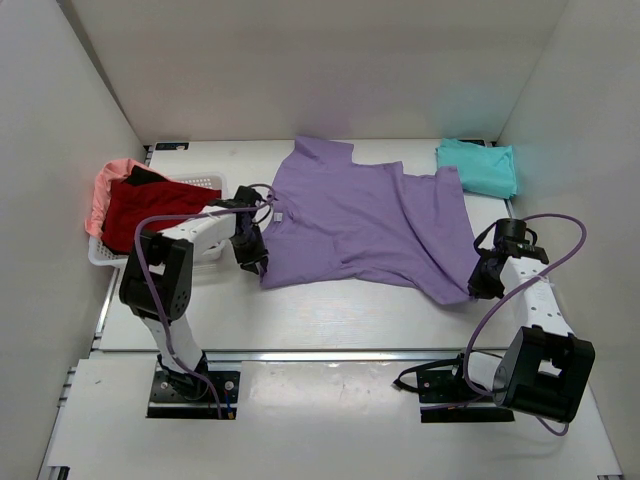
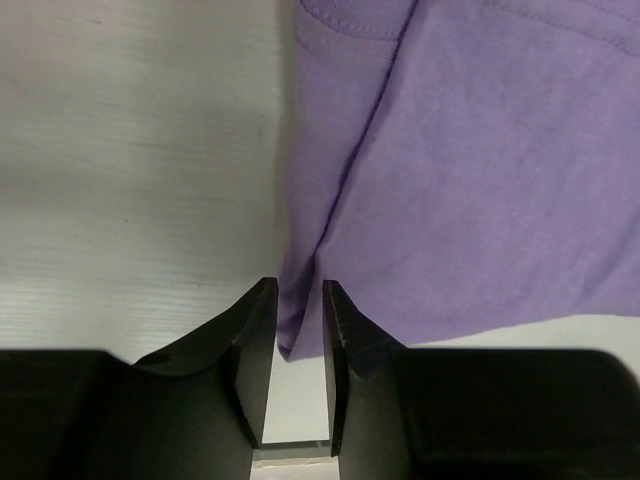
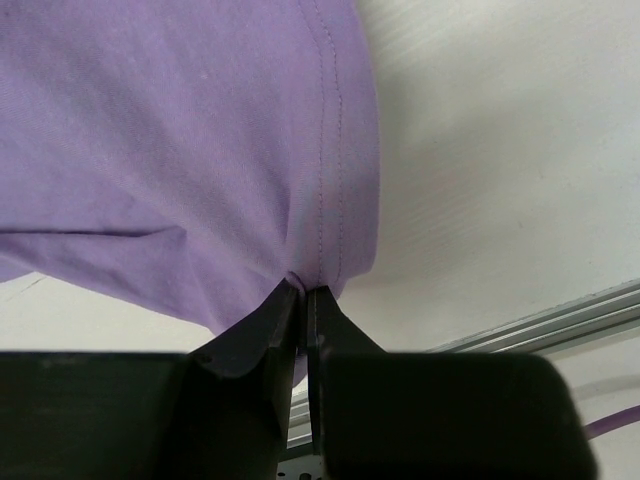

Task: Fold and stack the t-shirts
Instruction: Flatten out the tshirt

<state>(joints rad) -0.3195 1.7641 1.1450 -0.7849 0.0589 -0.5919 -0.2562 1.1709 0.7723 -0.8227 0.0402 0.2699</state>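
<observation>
The large lavender t-shirt (image 1: 370,225) lies spread on the white table, somewhat rumpled. My left gripper (image 1: 255,265) is at its near left corner. In the left wrist view the jaws (image 2: 298,300) stand apart, with the shirt's corner (image 2: 480,180) lying loosely between the tips. My right gripper (image 1: 478,290) is at the near right corner, and the right wrist view shows it (image 3: 303,292) shut on the stitched hem of the shirt (image 3: 180,150). The teal t-shirt (image 1: 478,167) lies folded at the far right. The red t-shirt (image 1: 145,210) and the salmon-pink t-shirt (image 1: 110,185) lie heaped at the left.
A white lattice basket (image 1: 205,183) at the far left holds the red and salmon shirts. White walls close in the table on three sides. A metal rail (image 1: 330,352) runs along the table's near edge.
</observation>
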